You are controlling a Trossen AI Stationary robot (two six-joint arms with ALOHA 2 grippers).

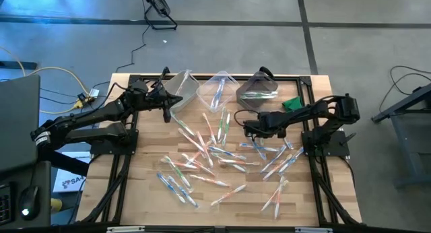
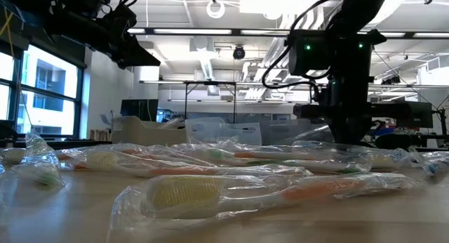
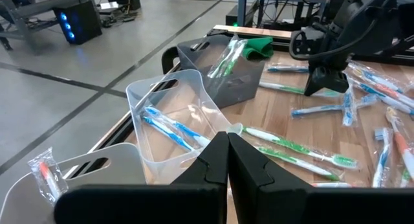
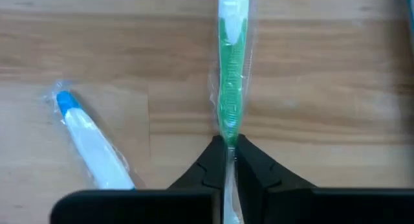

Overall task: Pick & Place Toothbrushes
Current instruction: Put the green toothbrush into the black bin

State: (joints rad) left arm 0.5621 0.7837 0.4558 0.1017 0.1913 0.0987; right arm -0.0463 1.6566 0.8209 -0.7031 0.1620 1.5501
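Table (image 1: 135,192) strewn with toothbrushes; green brush (image 4: 231,88) pinched between right gripper (image 4: 229,153) fingers for lifting. Left gripper (image 3: 228,153) closed, empty, beside bins (image 3: 169,101).

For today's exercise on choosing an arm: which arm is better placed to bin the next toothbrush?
The right. Its claw is already shut on a green toothbrush at the table; the left claw hangs shut above the bins, holding nothing.

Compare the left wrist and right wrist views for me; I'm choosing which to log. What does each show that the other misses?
Only the left wrist view shows the three bins, the right arm and the left end effector, shut and empty. Only the right wrist view shows the right end effector shut on a green toothbrush, beside a blue one. Both show wrapped toothbrushes on the wooden table.
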